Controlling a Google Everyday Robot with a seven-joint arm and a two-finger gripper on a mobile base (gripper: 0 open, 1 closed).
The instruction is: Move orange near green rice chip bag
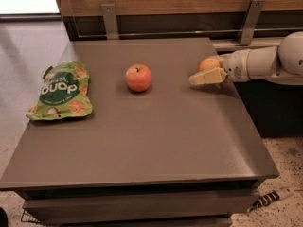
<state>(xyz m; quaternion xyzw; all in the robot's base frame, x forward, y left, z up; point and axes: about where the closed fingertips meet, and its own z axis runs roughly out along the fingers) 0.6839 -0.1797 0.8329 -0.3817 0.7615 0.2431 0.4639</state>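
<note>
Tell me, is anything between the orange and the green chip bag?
Yes. The apple sits on the table between the orange, by the pincer at the right, and the green rice chip bag at the left.

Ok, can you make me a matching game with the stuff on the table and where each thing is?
Things:
1. orange
2. apple
3. green rice chip bag
4. tool

Places:
A. left side of the table
B. reaching in from the right
C. right side, at the tool's tip
D. middle, toward the back

Pairs: 1-C, 2-D, 3-A, 4-B
</note>
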